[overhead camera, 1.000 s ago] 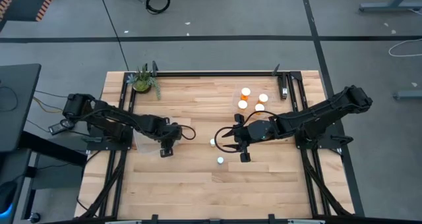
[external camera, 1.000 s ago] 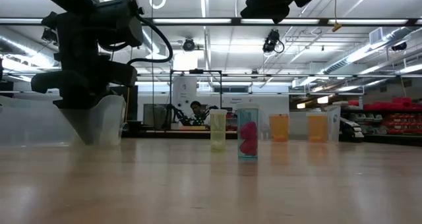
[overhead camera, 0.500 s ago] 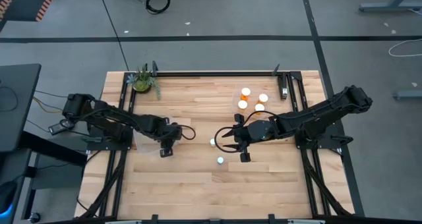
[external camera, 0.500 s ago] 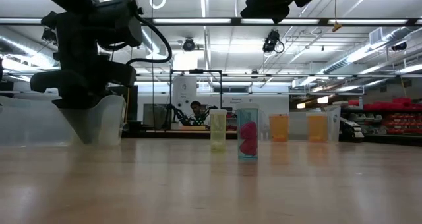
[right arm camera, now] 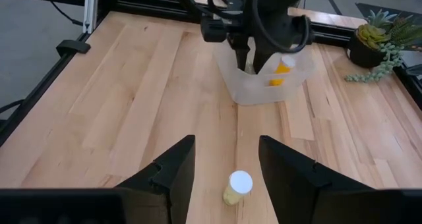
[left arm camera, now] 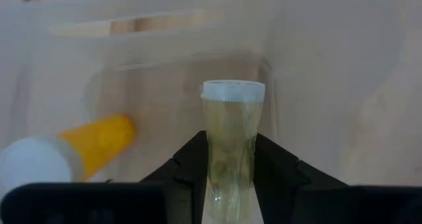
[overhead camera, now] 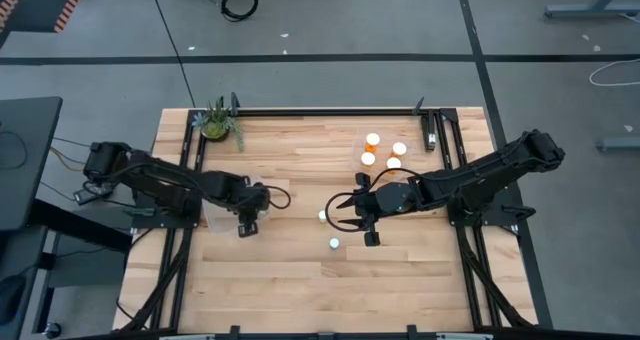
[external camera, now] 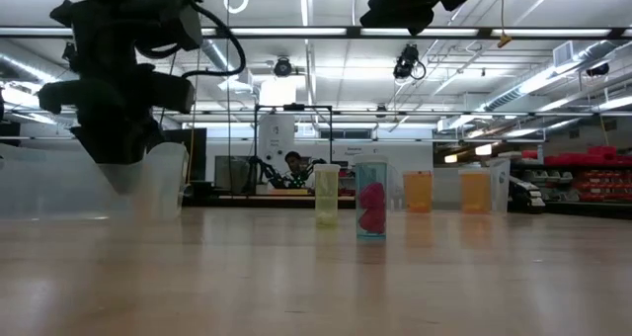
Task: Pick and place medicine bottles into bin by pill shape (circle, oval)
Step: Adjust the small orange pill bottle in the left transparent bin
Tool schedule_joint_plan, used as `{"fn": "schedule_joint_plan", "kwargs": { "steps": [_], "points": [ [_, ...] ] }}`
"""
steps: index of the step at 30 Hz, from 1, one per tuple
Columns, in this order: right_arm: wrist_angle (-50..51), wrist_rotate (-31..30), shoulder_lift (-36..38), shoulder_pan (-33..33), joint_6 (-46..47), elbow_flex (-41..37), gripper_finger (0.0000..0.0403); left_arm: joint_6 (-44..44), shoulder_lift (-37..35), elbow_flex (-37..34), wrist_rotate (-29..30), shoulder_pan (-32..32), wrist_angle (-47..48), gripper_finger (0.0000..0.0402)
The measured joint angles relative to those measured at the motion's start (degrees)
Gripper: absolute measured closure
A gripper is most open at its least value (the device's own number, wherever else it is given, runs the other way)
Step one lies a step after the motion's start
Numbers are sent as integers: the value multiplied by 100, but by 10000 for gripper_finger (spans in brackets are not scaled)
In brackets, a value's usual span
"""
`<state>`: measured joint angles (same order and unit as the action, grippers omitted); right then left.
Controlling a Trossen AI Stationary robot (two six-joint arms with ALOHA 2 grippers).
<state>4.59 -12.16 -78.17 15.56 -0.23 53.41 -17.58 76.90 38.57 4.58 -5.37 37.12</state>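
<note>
Bottles for medicine are sitting in a few spots on the light wooden counter. One small clear bottle with a white cap is being pinched between the dark fingers of the left gripper, tipped on its side over the see-through plastic bin. That bin is sitting on the left part of the counter, just under the left gripper. Inside it an orange bottle with a white cap is lying on its side, close beside the held one.

Another small yellowish bottle with a white cap is standing alone on the wood, right in front of the right gripper. The right gripper is hanging near the middle of the counter with its fingers spread apart, holding nothing. From above, a second white-capped bottle is showing a little nearer the front edge.

Four more orange bottles with white caps are standing in a bunch toward the back right of the counter, well apart from the bin.

From counter height, a clear bottle with pink pills is standing upright beside a pale yellow one.

A small green potted plant is sitting at the back left corner.
</note>
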Motion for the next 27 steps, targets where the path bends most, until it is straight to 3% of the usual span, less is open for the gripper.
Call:
{"fn": "schedule_joint_plan", "kwargs": {
  "steps": [9,19,24,27],
  "points": [
    [3,0,0,-1,-9,0,228,-136,-628,121,0,0,410,297],
    [-1,0,0,-5,89,-1,228,-112,-883,1252,4,0,1009,292],
    [-165,0,0,16,116,-125,228,360,-881,1465,12,-69,21,290],
    [-772,-96,0,38,-13,-419,228,818,-871,1382,12,-161,-843,287]
  ]
}}
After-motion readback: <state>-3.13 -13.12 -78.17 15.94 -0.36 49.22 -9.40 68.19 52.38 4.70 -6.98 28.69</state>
